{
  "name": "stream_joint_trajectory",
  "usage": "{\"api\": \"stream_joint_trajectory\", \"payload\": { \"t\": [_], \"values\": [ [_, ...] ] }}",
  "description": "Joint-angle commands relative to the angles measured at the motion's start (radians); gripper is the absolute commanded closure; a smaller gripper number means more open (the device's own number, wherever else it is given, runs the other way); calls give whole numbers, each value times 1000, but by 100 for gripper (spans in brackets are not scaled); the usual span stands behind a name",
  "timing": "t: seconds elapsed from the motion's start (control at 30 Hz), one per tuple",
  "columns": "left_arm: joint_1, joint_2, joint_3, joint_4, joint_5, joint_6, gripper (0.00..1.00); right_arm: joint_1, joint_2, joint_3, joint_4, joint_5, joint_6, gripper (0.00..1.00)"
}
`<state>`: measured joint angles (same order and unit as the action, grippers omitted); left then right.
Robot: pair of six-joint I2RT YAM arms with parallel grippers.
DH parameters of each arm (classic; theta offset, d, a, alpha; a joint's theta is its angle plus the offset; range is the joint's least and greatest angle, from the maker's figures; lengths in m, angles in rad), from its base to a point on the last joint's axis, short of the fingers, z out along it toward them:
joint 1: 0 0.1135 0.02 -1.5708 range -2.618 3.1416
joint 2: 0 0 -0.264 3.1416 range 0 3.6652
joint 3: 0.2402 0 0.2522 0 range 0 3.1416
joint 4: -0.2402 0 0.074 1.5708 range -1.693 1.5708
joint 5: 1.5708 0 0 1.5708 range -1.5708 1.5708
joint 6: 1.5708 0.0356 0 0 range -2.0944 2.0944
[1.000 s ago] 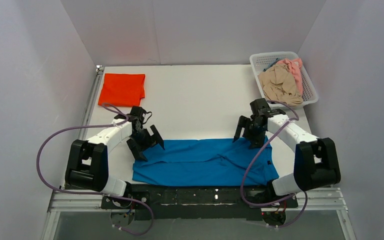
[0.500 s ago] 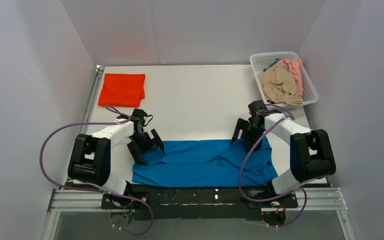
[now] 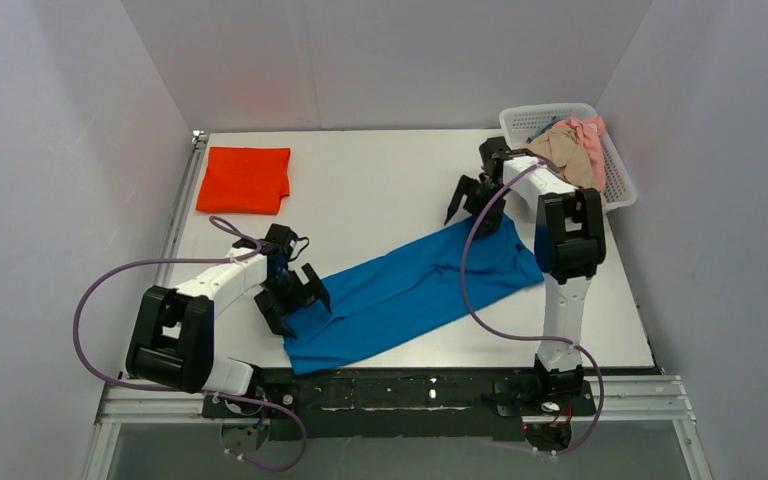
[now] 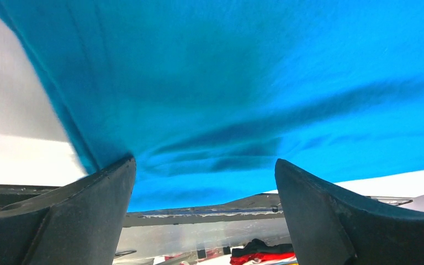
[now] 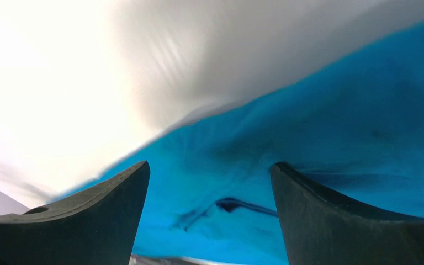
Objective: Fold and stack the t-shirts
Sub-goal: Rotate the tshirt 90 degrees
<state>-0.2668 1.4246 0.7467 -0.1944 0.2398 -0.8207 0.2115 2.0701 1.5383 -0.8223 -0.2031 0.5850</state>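
Observation:
The bright blue t-shirt [image 3: 410,290] lies flat in a slant, from the near left edge up to the right. My left gripper [image 3: 295,303] is open over its near left end; in the left wrist view [image 4: 204,163] the jaws stand wide apart with blue cloth [image 4: 226,83] beyond them. My right gripper [image 3: 475,212] is open at the shirt's far right corner; in the right wrist view [image 5: 210,165] blurred blue cloth [image 5: 337,138] fills the space past the wide jaws. A folded orange-red t-shirt [image 3: 245,180] lies at the far left.
A white mesh basket [image 3: 615,190] stands at the far right corner, close to my right gripper. It holds a crumpled beige shirt [image 3: 560,150] and a pink one [image 3: 588,135]. The table's metal front rail [image 4: 199,207] shows under the left gripper.
My right arm has swung far away toward the basket. The blue shirt's right end went with it, so the shirt now lies slanted. My left gripper shifted slightly nearer.

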Motion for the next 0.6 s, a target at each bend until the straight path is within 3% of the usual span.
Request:
{"api": "stream_joint_trajectory", "payload": {
  "t": [0.0, 0.17, 0.33, 0.57],
  "values": [
    [-45, -37, -20, -121, -33, -96, 2, -6, 182, 299, 19, -85, -16, 13],
    [-139, -21, -3, -95, -45, -165, 2, 34, 372, 595, 45, -179, -4, 15],
    [-271, -26, -35, -87, -27, -247, 2, 97, 542, 791, 115, -271, 85, 17],
    [-478, 75, 23, -23, -4, -326, 2, 118, 669, 923, 466, -336, 341, 18]
  ]
}}
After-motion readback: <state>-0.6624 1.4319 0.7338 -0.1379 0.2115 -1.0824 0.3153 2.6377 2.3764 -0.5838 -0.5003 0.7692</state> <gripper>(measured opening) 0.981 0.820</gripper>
